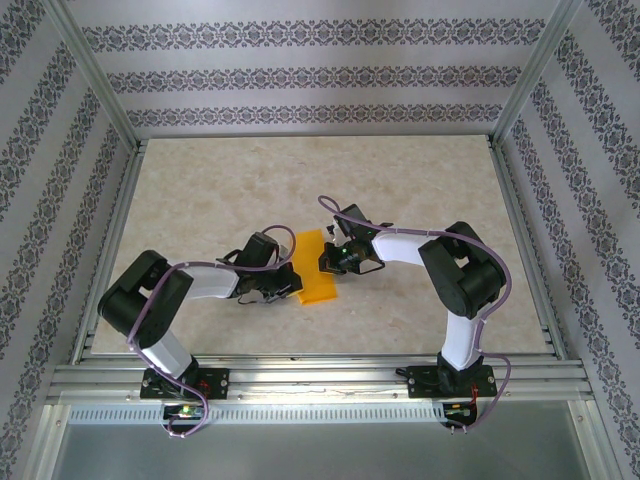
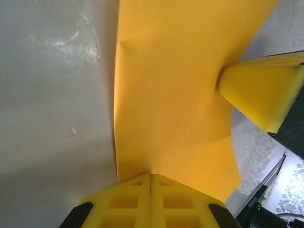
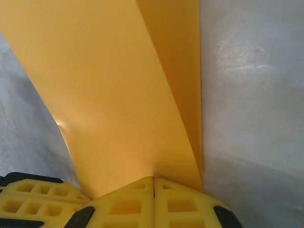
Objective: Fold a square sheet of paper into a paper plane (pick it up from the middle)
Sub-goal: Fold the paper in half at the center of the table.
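Observation:
The square sheet of paper (image 1: 311, 265) is bright orange and lies mid-table, doubled over into a narrow strip. My left gripper (image 1: 287, 272) meets its left edge, my right gripper (image 1: 329, 260) its right edge. In the left wrist view the left gripper (image 2: 151, 175) has its jaws shut on the near edge of the sheet (image 2: 171, 85), which bows upward, and a right fingertip (image 2: 259, 90) presses in on the far side. In the right wrist view the right gripper (image 3: 154, 178) is shut on the sheet (image 3: 109, 95), with a lower layer (image 3: 187, 71) showing beside it.
The beige marbled tabletop (image 1: 200, 190) is ringed by an aluminium frame (image 1: 310, 375) and patterned walls (image 1: 300, 80). A left finger (image 3: 28, 199) shows at the bottom left of the right wrist view. Both arms reach inward and nearly meet over the sheet.

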Controlling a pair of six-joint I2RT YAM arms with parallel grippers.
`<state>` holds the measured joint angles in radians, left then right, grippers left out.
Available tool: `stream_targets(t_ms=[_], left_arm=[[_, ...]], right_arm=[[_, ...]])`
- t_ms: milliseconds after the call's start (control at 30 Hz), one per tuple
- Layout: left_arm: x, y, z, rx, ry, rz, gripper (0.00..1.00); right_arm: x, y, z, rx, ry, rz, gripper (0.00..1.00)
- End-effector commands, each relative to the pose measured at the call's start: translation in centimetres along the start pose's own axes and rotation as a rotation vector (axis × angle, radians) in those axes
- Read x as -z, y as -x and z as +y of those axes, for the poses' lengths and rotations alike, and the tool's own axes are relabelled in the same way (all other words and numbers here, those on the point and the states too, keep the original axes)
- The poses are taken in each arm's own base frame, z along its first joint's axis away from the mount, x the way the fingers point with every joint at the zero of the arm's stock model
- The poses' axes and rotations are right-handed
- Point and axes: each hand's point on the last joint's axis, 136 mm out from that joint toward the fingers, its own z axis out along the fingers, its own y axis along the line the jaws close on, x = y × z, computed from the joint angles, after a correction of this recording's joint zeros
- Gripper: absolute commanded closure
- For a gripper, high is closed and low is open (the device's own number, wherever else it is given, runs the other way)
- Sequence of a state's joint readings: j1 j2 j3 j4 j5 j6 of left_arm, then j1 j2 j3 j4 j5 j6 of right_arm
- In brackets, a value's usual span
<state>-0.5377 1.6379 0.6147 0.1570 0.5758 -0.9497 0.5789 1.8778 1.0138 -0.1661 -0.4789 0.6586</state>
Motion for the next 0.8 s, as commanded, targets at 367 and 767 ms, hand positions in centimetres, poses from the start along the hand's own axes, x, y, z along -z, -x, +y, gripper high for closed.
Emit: stream_targets(t_ms=[367,767], left_arm=[[2.6,-0.1,-4.4,-0.050,-0.090,-0.027,0.97],[-0.5,-3.4,2.5,-0.011,0.128,0.060,0.99]], right_arm=[[-0.4,-2.2,-3.8,-0.074,-0.142,0.051,1.00],[-0.7,-2.4,-4.2,-0.081,-0.149,0.050,1.00]])
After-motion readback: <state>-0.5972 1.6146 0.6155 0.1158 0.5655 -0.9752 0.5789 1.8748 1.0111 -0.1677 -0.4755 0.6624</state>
